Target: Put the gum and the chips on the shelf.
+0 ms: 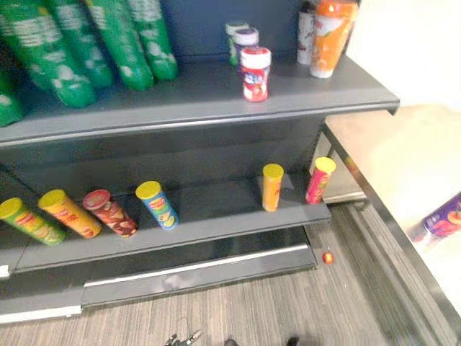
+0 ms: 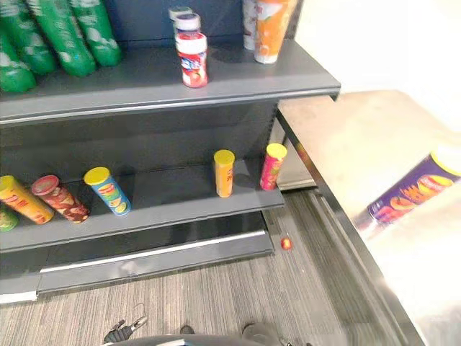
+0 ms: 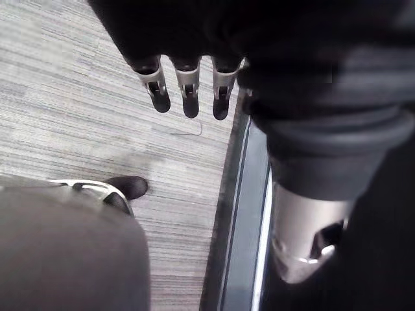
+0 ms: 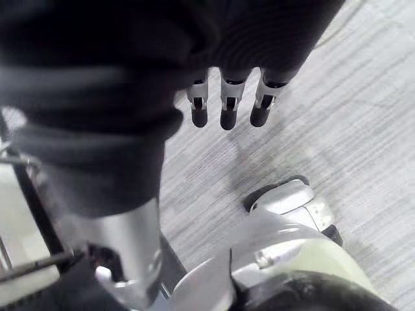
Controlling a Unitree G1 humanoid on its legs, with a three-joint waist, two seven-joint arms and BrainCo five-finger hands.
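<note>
Your left hand (image 3: 189, 87) and right hand (image 4: 228, 107) hang with fingers relaxed, empty; the purple chips can (image 2: 407, 191) stands on the table (image 2: 360, 137).

A grey shelf unit (image 1: 216, 97) stands ahead. On its upper board, green tubes (image 1: 108, 43) lean at the left, a red gum bottle (image 1: 255, 73) stands mid-board near the front edge, and an orange can (image 1: 331, 36) stands far right. On the lower board a row of chip cans (image 1: 157, 205) leans at the left, with a yellow can (image 1: 272, 187) upright and a pink can (image 1: 319, 180) tilted near it. At the right, a purple chip can (image 1: 446, 216) stands on a pale table (image 1: 403, 158).
</note>
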